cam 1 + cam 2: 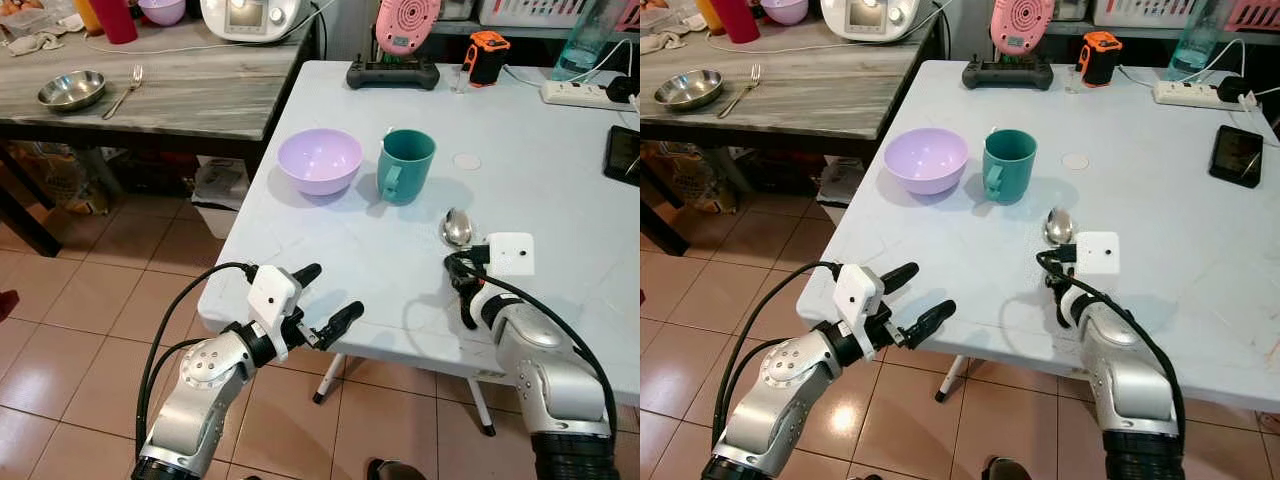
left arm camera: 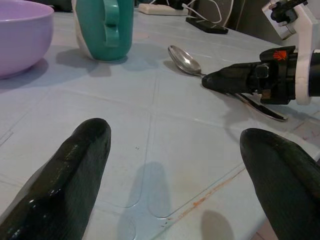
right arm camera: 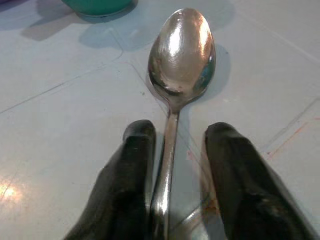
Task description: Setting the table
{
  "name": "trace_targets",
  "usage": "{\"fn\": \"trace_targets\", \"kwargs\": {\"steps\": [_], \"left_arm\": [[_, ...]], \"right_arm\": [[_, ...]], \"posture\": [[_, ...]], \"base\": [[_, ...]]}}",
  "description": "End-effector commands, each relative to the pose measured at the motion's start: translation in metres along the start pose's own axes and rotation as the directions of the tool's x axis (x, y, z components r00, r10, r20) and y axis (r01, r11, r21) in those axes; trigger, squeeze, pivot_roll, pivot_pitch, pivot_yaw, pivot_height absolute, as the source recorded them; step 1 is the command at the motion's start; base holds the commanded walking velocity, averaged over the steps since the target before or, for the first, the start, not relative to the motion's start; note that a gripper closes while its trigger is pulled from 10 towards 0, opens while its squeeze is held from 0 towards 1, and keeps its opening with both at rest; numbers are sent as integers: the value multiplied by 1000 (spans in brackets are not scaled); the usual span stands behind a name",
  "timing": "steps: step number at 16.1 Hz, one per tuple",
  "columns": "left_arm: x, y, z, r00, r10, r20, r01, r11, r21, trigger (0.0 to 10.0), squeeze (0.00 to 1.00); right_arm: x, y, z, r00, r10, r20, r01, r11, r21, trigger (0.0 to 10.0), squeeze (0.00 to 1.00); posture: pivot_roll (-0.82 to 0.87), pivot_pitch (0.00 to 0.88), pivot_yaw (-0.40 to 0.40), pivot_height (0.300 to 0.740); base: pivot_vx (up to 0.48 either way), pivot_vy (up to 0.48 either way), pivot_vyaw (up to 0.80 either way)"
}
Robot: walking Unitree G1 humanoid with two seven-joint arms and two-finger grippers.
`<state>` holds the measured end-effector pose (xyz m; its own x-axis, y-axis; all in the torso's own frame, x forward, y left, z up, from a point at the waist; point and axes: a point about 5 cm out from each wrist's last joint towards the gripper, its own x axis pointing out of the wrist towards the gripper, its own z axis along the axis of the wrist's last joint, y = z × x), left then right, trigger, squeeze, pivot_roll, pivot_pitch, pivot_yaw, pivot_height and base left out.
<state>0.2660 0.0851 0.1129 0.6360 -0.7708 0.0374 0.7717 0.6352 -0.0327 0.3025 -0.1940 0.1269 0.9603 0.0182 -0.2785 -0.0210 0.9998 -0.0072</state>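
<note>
The left gripper [image 1: 322,298] hovers spread at the near left edge of the white table [image 1: 560,200]. Farther in stand a purple bowl [image 1: 319,160] and green mug [image 1: 405,166]. To the right, the right gripper [image 3: 172,150], fingers parted, straddles the spoon [image 3: 181,55] handle lying on the table.

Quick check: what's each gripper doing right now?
Left gripper: open, empty, at the white table's near edge.
Right gripper: jaws open around the spoon handle, not clamped.
</note>
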Motion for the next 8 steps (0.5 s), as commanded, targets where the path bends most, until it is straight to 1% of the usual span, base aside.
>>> {"fn": "trace_targets", "kwargs": {"steps": [1, 5, 8], "left_arm": [[0, 0, -2, 1000, -17, -12, 17, 1000, -3, 10000, 0], [0, -2, -1, 998, -54, -9, 54, 998, -12, 10000, 0], [0, -3, -2, 998, -60, -13, 60, 998, -8, 10000, 0]], "right_arm": [[-2, -2, -22, 994, -3, -108, 6, 1000, 20, 0, 0], [-1, -7, -24, 993, -15, -118, 23, 998, 64, 0, 0], [-1, -9, -25, 992, -24, -122, 35, 996, 87, 0, 0]], "posture": [[-278, 150, 50, 740], [-281, 149, 47, 740], [-283, 153, 49, 740]], "base": [[0, 0, 0], [0, 0, 0], [0, 0, 0]]}}
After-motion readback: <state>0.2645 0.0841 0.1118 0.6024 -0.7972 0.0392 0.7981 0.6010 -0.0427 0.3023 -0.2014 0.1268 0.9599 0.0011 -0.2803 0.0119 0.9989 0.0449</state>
